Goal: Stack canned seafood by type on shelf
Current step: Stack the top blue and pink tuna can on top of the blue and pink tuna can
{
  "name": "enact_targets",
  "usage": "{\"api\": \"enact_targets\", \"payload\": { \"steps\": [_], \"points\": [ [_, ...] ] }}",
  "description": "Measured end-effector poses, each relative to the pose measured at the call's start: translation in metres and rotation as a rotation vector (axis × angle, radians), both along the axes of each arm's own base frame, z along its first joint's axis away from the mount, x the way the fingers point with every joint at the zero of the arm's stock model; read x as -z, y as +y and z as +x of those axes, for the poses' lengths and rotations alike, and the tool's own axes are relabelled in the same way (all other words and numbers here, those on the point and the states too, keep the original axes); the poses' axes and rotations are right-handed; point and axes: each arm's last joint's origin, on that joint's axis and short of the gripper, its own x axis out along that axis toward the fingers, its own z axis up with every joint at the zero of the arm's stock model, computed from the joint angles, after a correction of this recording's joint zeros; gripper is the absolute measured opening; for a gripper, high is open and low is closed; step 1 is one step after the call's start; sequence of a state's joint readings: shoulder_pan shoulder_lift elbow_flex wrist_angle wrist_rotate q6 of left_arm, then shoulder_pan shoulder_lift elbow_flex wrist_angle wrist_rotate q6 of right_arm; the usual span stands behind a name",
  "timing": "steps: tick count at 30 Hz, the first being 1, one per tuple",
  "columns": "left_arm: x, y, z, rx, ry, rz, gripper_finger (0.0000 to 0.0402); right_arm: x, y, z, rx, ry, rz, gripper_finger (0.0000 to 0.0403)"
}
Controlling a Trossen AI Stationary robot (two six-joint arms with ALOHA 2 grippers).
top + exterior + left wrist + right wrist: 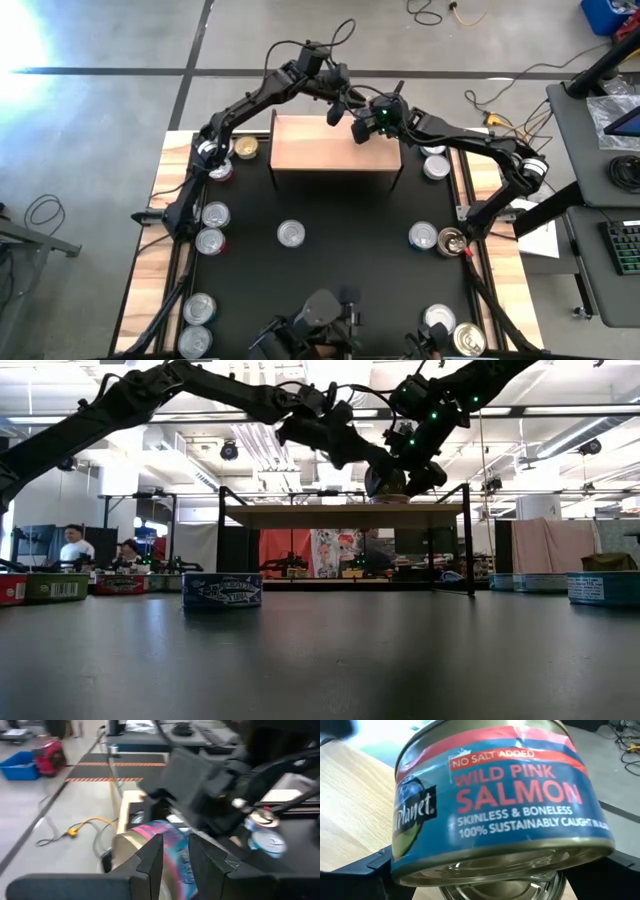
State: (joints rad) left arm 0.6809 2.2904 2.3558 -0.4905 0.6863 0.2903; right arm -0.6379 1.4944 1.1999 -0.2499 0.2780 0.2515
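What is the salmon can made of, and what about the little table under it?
The salmon can looks like shiny metal: its rim and end gleam silver, with a glossy blue and red label, maybe paper, wrapped around it. The shelf top looks like pale wood with a matte finish, since grain lines show; its thin black legs look like metal, though that's a guess.

A tilted blue salmon tin (500,805) fills the view above a second tin (505,887) on the wooden shelf (350,805).
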Motion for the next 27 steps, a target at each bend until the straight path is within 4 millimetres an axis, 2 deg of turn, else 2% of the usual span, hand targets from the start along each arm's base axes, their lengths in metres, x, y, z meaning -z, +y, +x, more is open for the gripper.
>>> {"api": "enact_targets", "payload": {
  "steps": [5,9,22,27],
  "points": [
    [-0.011,0.016,-0.017,-0.118,0.001,0.031,0.0078,0.0,0.0,-0.001,0.003,-0.017,0.037,0.04],
    [-0.009,0.026,-0.027,-0.161,0.016,-0.005,0.0078,-0.002,0.0,-0.001,0.015,-0.035,0.049,0.04],
    [-0.001,0.025,-0.031,-0.12,0.082,0.012,0.0078,-0.006,0.0,-0.002,0.032,-0.039,0.078,0.04],
    [0.0,0.026,-0.034,-0.158,0.118,-0.013,0.0079,-0.006,0.001,-0.001,0.008,-0.028,0.076,0.04]
  ]
}}
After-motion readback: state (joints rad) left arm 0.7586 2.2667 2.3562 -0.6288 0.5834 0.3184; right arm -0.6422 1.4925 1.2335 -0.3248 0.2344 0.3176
